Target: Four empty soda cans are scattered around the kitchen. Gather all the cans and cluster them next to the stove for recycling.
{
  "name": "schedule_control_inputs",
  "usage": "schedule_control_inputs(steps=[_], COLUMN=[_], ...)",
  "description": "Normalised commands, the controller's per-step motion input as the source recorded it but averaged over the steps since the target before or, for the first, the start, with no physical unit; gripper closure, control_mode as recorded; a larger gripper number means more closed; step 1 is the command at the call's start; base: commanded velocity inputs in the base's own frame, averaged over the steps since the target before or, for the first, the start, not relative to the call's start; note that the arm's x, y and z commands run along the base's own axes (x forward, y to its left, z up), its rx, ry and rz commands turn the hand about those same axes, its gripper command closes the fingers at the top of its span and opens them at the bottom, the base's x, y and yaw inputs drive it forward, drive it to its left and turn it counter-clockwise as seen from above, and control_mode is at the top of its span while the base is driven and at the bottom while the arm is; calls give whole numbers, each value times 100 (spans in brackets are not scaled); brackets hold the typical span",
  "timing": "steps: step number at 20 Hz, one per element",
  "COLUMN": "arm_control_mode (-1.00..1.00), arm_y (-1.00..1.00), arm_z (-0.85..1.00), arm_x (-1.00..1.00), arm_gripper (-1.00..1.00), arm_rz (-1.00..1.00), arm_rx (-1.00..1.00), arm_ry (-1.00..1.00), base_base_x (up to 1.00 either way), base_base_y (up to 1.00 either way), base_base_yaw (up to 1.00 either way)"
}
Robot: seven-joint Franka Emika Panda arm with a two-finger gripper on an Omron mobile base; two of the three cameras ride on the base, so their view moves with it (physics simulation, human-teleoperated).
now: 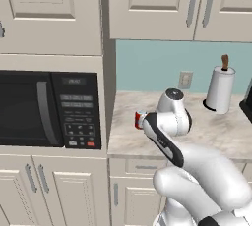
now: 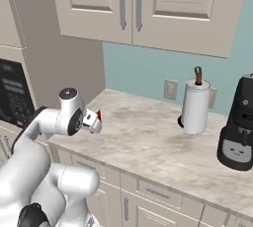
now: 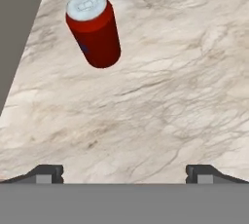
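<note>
The marbled surface (image 2: 148, 142) ran beneath cream cabinets (image 2: 148, 4). A red soda can (image 3: 94, 28) stood at eleven o'clock of the wide-open, empty gripper (image 3: 124, 173), apparently near the surface's edge, largely hidden in the base views.

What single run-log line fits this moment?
pincer: open, empty | red can: upright on counter, ahead, untouched | phase: approach

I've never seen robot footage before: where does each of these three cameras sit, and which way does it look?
Left base view: behind the arm's left, facing microwave and counter; arm lower right.
Right base view: behind its right, facing paper-towel roll and coffee maker; arm lower left.
Hand view: on the hand, looking down at the counter; open tool at bottom.
All share the red soda can.
</note>
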Motion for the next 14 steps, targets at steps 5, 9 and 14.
schedule_control_inputs(steps=[5, 9, 14], arm_control_mode=[-100, -100, -100], arm_y=[7, 2, 9], arm_z=[17, 17, 8], arm_x=[31, 20, 10], arm_gripper=[-100, -100, -100], arm_rz=[7, 6, 6], arm_rx=[0, -4, -17], arm_ry=[21, 17, 9], base_base_x=[0, 0, 0], base_base_y=[0, 0, 0], base_base_yaw=[0, 0, 0])
